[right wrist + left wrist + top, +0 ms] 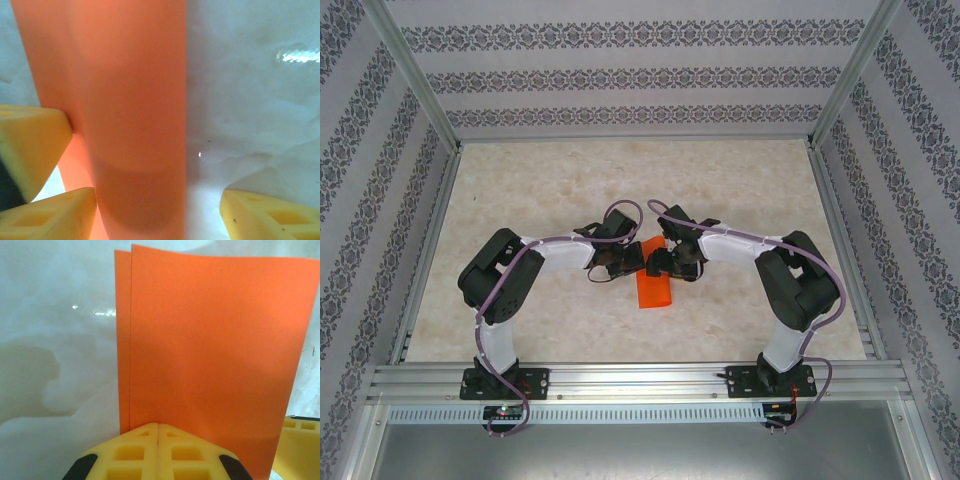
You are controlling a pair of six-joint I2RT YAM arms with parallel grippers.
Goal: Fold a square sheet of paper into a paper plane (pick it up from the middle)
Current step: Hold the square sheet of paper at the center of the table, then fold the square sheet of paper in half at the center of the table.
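square sheet of paper (215,350), doubled over, pinned mid-table
The left gripper (157,452) has jaws shut, tips down on 1 end, probably pinning the 2 layers to the table (55,340); the right gripper (159,212) sits jaws wide, straddling the sheet, I'd guess to crease it.

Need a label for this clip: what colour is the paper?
Plain bright orange; the paper shows best in the left wrist view.
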